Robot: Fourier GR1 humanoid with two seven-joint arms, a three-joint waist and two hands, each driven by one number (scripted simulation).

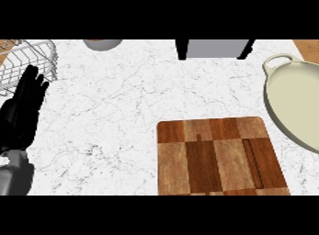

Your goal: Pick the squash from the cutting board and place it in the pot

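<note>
Left hand (22, 108) is just resting at the left edge, fingers straight and up, holding nothing. Can't spot the squash anywhere: wooden cutting board (216, 156) is bare, cream pot (301, 98) sits right of it.

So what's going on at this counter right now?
Not much handling is visible. The robot's left hand rests open at the left edge, fingers up, beside a wire rack. The wooden cutting board lies bare, with no squash in sight. The cream pot sits at the right edge, and nothing shows inside it. The right hand is out of view.
</note>
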